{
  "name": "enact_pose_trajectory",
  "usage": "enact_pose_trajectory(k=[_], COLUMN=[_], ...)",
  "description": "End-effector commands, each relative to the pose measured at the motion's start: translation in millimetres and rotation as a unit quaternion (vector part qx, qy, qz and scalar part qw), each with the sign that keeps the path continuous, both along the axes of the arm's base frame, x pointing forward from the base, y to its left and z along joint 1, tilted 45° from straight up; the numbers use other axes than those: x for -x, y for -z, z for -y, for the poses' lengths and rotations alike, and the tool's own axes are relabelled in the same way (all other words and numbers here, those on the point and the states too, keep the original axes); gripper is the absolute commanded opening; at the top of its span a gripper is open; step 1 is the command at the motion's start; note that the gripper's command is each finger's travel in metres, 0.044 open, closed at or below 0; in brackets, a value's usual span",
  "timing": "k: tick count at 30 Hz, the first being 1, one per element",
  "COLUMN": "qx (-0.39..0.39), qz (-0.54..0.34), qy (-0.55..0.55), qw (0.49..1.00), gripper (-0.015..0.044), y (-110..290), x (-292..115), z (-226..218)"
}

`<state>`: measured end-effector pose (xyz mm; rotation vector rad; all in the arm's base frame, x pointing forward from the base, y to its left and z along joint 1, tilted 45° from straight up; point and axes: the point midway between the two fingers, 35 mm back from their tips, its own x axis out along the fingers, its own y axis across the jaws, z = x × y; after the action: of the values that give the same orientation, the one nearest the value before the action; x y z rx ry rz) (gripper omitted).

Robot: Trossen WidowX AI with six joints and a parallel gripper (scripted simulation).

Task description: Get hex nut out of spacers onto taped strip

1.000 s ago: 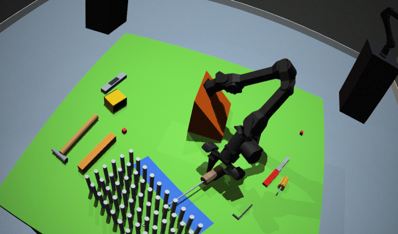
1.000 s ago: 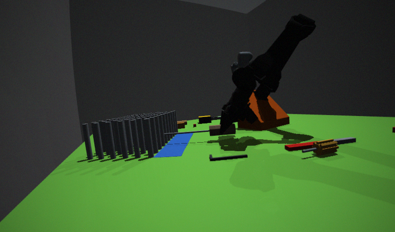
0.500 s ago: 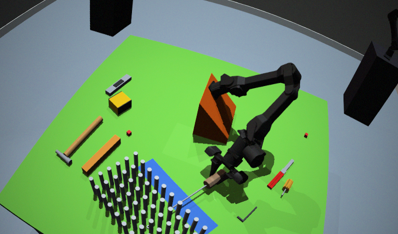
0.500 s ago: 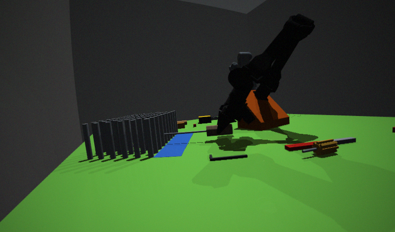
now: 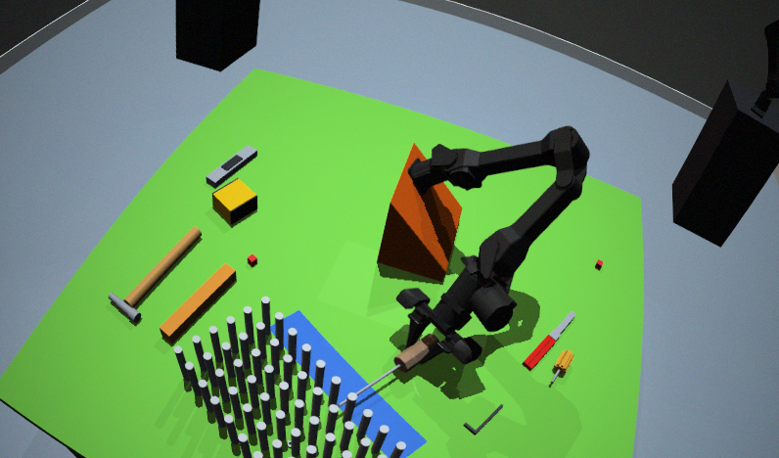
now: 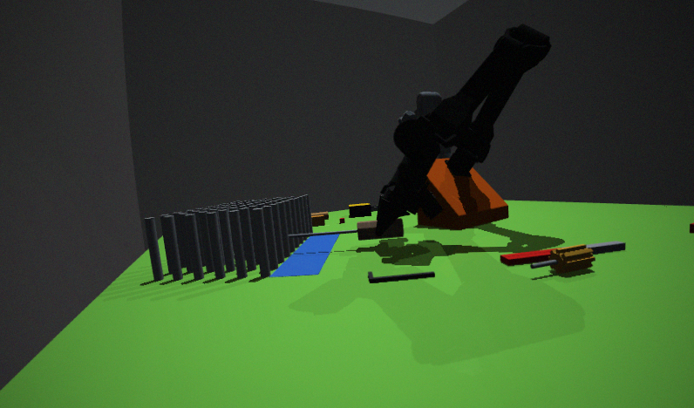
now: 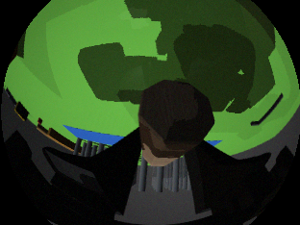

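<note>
My gripper (image 5: 430,343) (image 6: 388,226) is shut on the wooden handle (image 5: 415,352) (image 6: 378,229) (image 7: 175,115) of a hook tool. It holds the tool low and nearly level. The tool's thin metal rod (image 5: 370,384) (image 6: 323,234) reaches over the blue taped strip (image 5: 324,347) (image 6: 309,255) (image 7: 96,135), and its tip is at the front row of the standing grey spacers (image 5: 266,370) (image 6: 227,233) (image 7: 157,177). All the spacers that I can see stand upright. The hex nut is hidden among them in every view.
An orange wedge (image 5: 421,222) (image 6: 460,202) stands behind the arm. An L-shaped key (image 5: 481,426) (image 6: 400,276), a red-handled blade (image 5: 545,343) (image 6: 527,257) and a yellow screwdriver (image 5: 563,361) (image 6: 570,258) lie to the right. A hammer (image 5: 159,273), an orange bar (image 5: 199,301) and a yellow box (image 5: 234,199) lie to the left.
</note>
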<state>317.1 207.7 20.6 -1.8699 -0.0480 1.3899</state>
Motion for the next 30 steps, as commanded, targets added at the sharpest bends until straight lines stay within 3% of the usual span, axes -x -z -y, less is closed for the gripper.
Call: enact_pose_trajectory(k=[1,30], qx=[-0.001,-0.001], qz=[0.004,0.005], qy=[0.0,0.0], qw=[1.0,1.0], gripper=[0.0,0.0], y=[-0.7,6.7], x=[-5.5,-24.6], z=[0.4,4.6])
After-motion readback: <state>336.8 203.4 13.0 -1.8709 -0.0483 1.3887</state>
